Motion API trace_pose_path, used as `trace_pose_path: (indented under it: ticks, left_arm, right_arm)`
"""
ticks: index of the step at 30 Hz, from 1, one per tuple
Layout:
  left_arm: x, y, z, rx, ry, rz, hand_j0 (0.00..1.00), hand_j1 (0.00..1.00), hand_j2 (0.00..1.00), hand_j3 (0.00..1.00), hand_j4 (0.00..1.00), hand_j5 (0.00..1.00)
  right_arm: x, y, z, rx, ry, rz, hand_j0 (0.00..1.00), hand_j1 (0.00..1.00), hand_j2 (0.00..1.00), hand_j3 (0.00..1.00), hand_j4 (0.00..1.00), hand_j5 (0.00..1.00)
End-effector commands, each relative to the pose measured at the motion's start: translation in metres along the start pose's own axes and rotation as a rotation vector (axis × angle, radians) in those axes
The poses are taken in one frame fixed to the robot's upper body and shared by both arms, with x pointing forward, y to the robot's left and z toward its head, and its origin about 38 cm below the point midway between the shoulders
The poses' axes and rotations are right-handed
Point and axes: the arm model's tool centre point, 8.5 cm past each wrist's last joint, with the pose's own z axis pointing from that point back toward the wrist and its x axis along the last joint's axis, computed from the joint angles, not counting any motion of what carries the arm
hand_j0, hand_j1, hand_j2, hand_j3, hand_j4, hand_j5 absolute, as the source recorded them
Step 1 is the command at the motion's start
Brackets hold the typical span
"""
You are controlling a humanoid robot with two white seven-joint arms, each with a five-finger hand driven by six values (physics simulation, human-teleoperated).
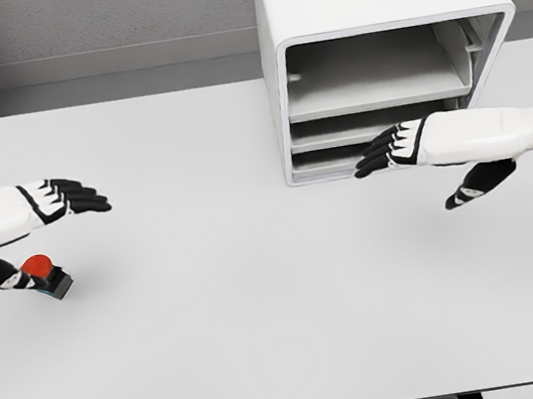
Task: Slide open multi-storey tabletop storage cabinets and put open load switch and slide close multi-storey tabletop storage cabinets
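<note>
One cabinet (pixel 378 2); one red-buttoned switch (pixel 45 273); two open-fingered hands.

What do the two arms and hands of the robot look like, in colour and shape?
Both arms are smooth, rounded white shells with no cables visible. The left hand and the right hand each have a white back with black fingers and black stripes near the knuckles. The thumbs are black with small white patches.

1. Left hand (pixel 64 198) hovers flat over the white table (pixel 263 310), fingers stretched out.
2. Just below it sits the red-topped load switch (pixel 45 274), by the thumb.
3. Right hand (pixel 401 147) reaches, fingers extended, at the white storage cabinet (pixel 368 4) front, by its lower shelves.
</note>
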Motion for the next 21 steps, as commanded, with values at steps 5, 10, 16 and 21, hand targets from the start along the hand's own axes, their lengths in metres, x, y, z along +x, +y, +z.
trace_pose_path:
  ticks: [5,10,16,21]
  left_arm:
    - [-0.002,-0.006,0.01,-0.06,0.022,0.024,1.0,1.0,1.0,1.0,1.0,1.0]
    - [-0.007,-0.021,0.012,-0.125,0.07,-0.019,1.0,1.0,1.0,1.0,1.0,1.0]
    - [-0.031,-0.032,0.02,-0.121,0.153,0.003,1.0,1.0,1.0,1.0,1.0,1.0]
    - [-0.037,-0.041,0.013,-0.045,0.142,0.059,1.0,1.0,1.0,1.0,1.0,1.0]
  right_arm:
    - [-0.003,0.0,0.013,0.011,0.034,-0.003,1.0,1.0,1.0,1.0,1.0,1.0]
    - [-0.006,-0.001,0.027,-0.003,0.071,-0.007,1.0,1.0,1.0,1.0,1.0,1.0]
    - [-0.001,-0.029,0.027,-0.008,0.068,0.065,1.0,1.0,1.0,1.0,1.0,1.0]
    - [0.004,-0.041,0.006,-0.045,0.012,0.091,1.0,1.0,1.0,1.0,1.0,1.0]
